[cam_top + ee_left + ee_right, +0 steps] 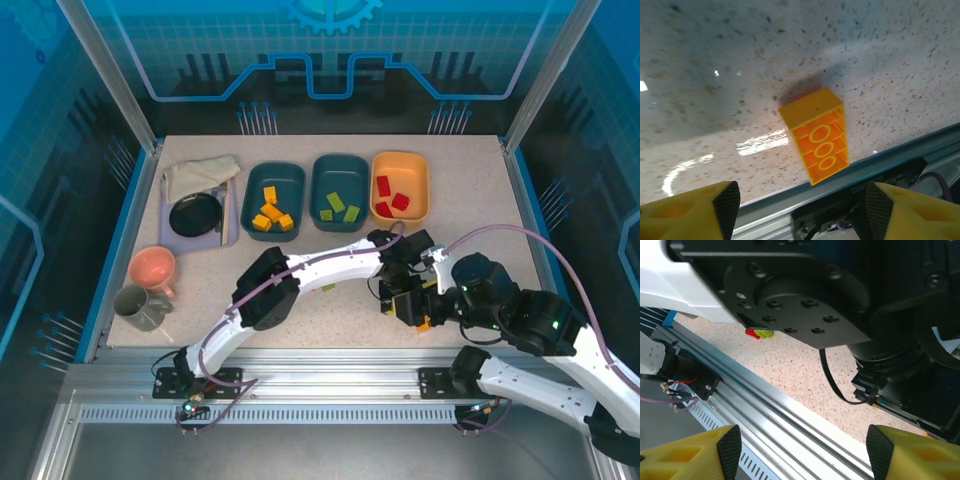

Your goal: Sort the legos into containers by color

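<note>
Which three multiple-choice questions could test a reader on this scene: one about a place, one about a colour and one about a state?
1. In which tub do the red legos lie?
A. the light orange tub
B. the left teal tub
C. the middle teal tub

2. What colour is the lego in front of the left gripper?
A. red
B. light green
C. orange-yellow

3. How do the left gripper's fingers stand?
A. shut on the lego
B. open, apart from the lego
C. shut on nothing

Answers:
1 A: the top view shows the red pieces inside that tub.
2 C: the left wrist view shows it plainly orange-yellow.
3 B: the fingers are spread wide, and the lego lies on the table beyond them, untouched.
</note>
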